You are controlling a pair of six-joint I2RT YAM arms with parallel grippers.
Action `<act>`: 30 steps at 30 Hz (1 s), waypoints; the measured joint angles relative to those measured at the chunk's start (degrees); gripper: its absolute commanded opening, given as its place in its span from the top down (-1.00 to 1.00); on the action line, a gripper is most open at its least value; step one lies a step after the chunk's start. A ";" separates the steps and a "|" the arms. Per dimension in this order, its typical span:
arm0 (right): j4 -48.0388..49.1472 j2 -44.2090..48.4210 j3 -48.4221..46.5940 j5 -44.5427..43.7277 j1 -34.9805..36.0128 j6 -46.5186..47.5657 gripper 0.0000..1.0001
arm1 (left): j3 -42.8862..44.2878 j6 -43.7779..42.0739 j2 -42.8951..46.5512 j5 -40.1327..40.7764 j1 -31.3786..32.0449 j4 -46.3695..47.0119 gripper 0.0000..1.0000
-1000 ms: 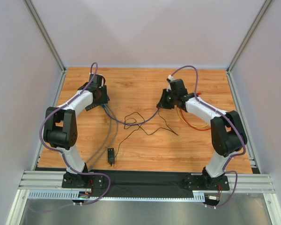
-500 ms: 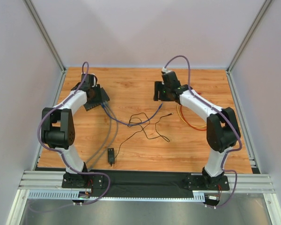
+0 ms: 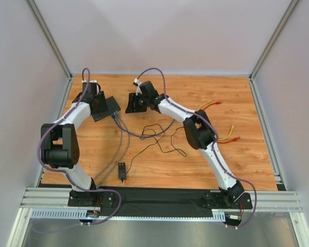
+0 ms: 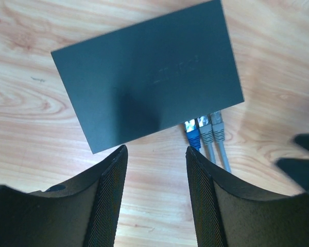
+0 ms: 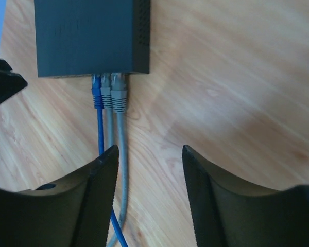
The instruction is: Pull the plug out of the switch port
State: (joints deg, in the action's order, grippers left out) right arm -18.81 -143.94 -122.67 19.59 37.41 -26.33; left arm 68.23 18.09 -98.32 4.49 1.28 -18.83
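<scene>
Since three plugs sit side by side in the switch, the right fingers, spread beside its port edge, should straddle one squarely while the spread left fingers pin the switch.

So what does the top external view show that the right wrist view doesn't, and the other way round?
Only top external: the whole left arm and right arm, the small adapter block on its thin black wire, and orange and yellow cables on the right. Only right wrist: the plugs told apart, one blue plug beside two grey plugs, all seated in ports, with the open right gripper gripping none. Both: the switch, its cables, the wooden table.
</scene>
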 measured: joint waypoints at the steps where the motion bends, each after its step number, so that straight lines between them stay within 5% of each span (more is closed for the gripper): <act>1: 0.33 -1.27 -0.76 1.05 0.46 -0.72 0.05 | -0.09 0.07 0.44 -0.13 -0.11 0.17 -0.14; 8: 2.71 -4.98 -3.80 6.08 2.12 -4.24 0.41 | -0.09 0.94 0.61 -1.38 -0.26 1.84 -0.13; 26: 7.21 -8.68 -5.64 6.14 3.10 -6.40 0.26 | -0.74 2.43 0.48 -2.99 -0.37 4.17 -0.16; 30: 8.68 -8.76 -5.66 6.08 3.17 -7.65 0.20 | 5.31 2.40 -3.87 -3.08 -0.92 2.95 -0.22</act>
State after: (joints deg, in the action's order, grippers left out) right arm -10.13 -152.70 -128.33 25.67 40.58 -33.98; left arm 73.54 20.49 -102.19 1.41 0.36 -15.88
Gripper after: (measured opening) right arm 0.393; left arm 0.595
